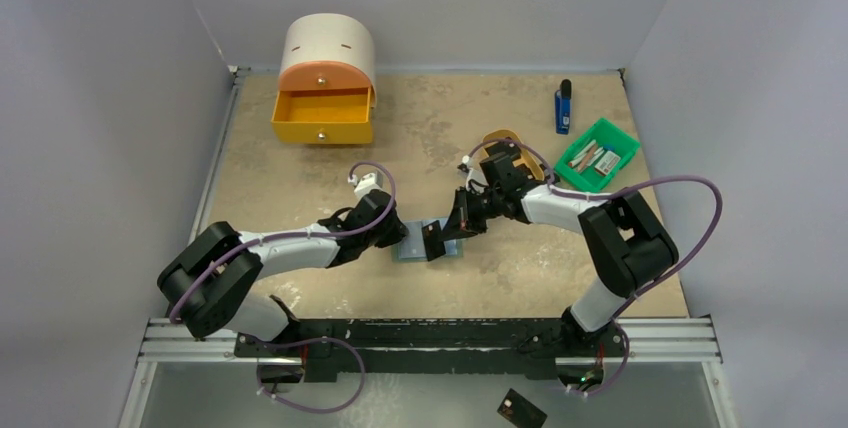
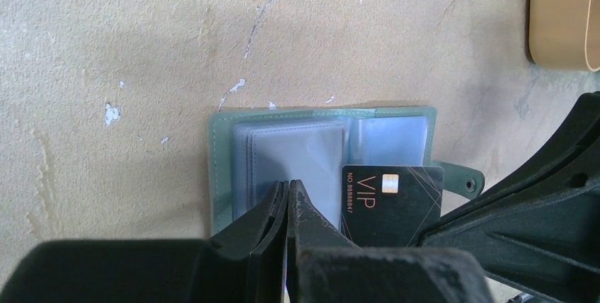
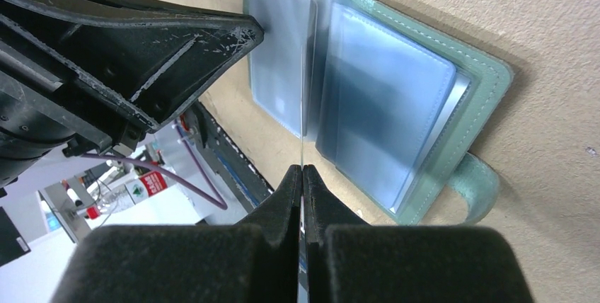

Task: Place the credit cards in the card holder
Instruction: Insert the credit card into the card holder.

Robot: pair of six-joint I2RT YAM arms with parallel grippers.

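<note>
My right gripper [image 3: 303,173] pinches a credit card [image 2: 396,207], standing on edge over the open card holder [image 2: 223,168] (right-hand pockets). My left gripper [image 2: 289,187], jaws together, rests its tips on the left pockets.

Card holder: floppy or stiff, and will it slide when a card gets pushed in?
Probably floppy: the card holder has thin clear sleeves fanning loosely. Likely light, lying flat on the table, so a push may slide it. The card looks stiff by contrast.
</note>
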